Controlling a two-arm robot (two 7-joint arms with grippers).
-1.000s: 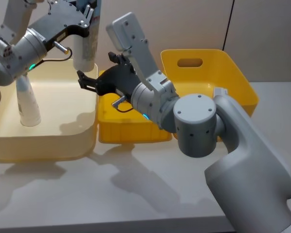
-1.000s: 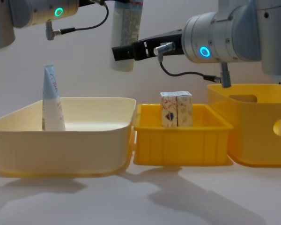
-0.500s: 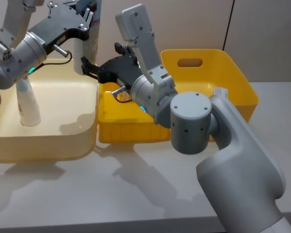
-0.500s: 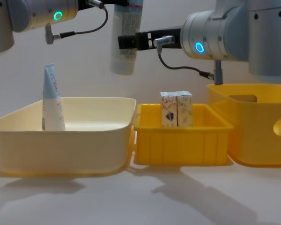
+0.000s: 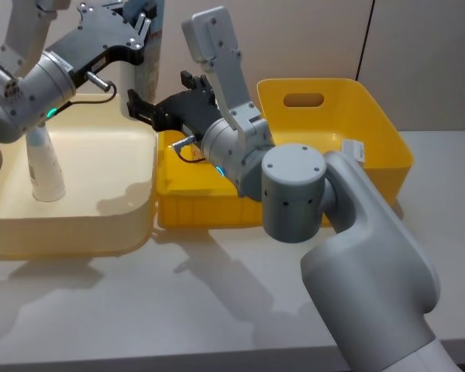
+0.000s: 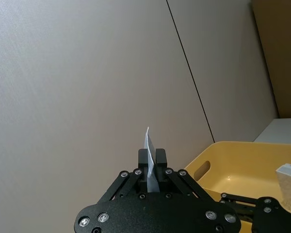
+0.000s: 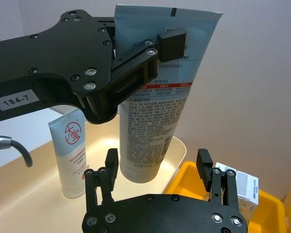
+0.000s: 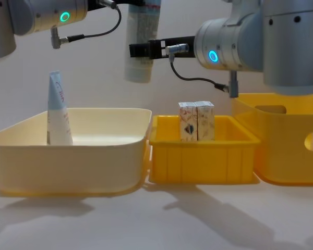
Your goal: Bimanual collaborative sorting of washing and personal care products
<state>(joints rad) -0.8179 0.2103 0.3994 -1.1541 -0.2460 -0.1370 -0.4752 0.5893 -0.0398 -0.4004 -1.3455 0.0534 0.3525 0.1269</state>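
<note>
the left gripper (image 6: 152, 164) reaches in from the upper left of the head view and is clamped shut on the flat crimped end of a pale blue-white squeeze tube (image 8: 139, 44). the tube hangs upright, cap end down, near the top of the chest view just left of centre, in the air above the right-hand rim of the cream bin (image 8: 68, 166) and well clear of it. the right gripper (image 7: 157, 170) comes across from the right of the chest view at the level of the tube's lower half. its fingers are spread apart, one on each side of the tube near the cap, and in the right wrist view there is a visible gap on at least one side, so it straddles the tube without clamping it. a second tube (image 8: 57, 112) stands cap-down at the left of the cream bin, leaning slightly. in the middle of the chest view two small whitish boxes (image 8: 196, 121) stand upright and touching in the small yellow bin (image 8: 203, 164), which sits just beside the cream bin. the large yellow bin (image 8: 287, 151) is at the right edge. all three bins rest on the pale table (image 8: 146, 219).
</note>
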